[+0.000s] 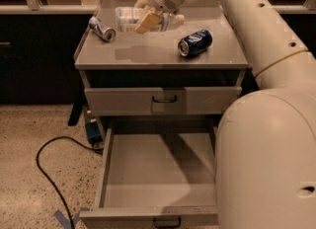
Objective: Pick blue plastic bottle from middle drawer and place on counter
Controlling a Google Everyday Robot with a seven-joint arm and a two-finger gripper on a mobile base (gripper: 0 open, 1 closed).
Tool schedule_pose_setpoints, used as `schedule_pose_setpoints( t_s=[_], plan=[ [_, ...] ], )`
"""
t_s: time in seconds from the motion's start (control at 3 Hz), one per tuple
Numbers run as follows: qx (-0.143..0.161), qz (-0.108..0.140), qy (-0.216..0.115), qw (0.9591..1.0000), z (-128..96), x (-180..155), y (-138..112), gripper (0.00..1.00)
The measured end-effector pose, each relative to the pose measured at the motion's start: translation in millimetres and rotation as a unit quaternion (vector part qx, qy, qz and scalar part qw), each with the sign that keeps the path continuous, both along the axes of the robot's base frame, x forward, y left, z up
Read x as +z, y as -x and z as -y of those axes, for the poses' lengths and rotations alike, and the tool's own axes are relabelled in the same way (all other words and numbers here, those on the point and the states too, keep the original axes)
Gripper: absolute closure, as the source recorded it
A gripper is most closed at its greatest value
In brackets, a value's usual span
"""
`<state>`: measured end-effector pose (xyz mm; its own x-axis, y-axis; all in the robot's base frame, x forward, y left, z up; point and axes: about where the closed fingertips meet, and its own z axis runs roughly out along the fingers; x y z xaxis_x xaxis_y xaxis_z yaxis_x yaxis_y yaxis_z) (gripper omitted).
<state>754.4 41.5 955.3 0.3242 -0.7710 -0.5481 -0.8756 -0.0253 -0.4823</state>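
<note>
The blue plastic bottle is a clear bottle with a pale label and a white cap, lying sideways over the back of the counter. My gripper reaches down from the top of the view and is shut on the bottle, with one tan finger across its front. I cannot tell whether the bottle touches the counter. The middle drawer is pulled wide open below, and its grey floor is bare.
A silver can lies at the counter's left rear. A dark blue soda can lies on its right side. The upper drawer is closed. My pale arm fills the right side. A black cable lies on the floor at left.
</note>
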Motion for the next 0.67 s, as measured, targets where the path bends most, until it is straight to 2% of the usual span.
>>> schedule_pose_setpoints(
  t_s=[0.33, 0.67],
  plan=[
    [0.004, -0.001, -0.014, 0.9999, -12.8, -38.2, -20.3, 1.0],
    [0.004, 0.0, -0.014, 0.9999, -12.8, -38.3, -20.3, 1.0]
  ],
)
